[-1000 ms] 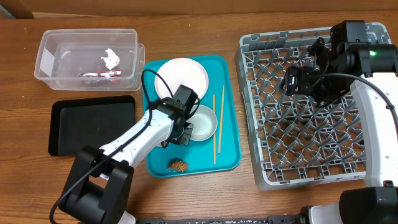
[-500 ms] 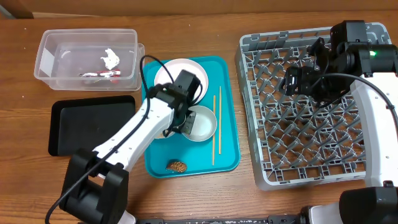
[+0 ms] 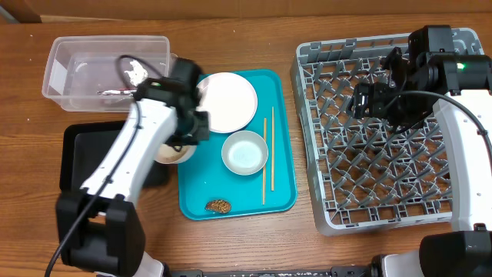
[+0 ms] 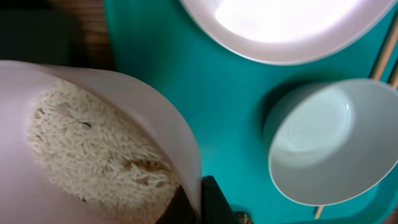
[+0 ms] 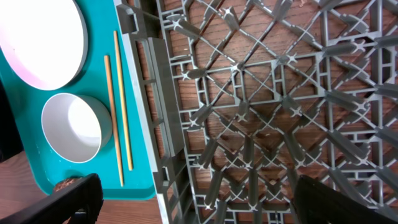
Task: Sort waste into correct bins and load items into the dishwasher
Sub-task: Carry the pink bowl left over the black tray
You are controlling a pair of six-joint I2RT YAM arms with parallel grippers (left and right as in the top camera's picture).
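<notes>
overhead: rice bowl (image 3: 172, 152) is hanging over black tray's (image 3: 100, 158) right edge.
left pincer (image 4: 199, 202): is clamping the bowl rim, nearer arm.
right pincer (image 3: 360, 100): is standing apart over rack (image 3: 384, 177).

Overhead looks straight down; both wrist cameras look down closely, sharing the teal tray (image 3: 283, 154).

Below our right fingers (image 5: 348, 200) the pegs of the grey rack (image 5: 151, 106) are crowding every gap. Beside our left fingers (image 4: 213, 198) the plate (image 4: 280, 31) and pale bowl (image 4: 329, 143) are blocking the teal tray (image 4: 186, 74); past the rice bowl (image 4: 143, 106), the black tray (image 3: 96, 154) is lying open.
</notes>
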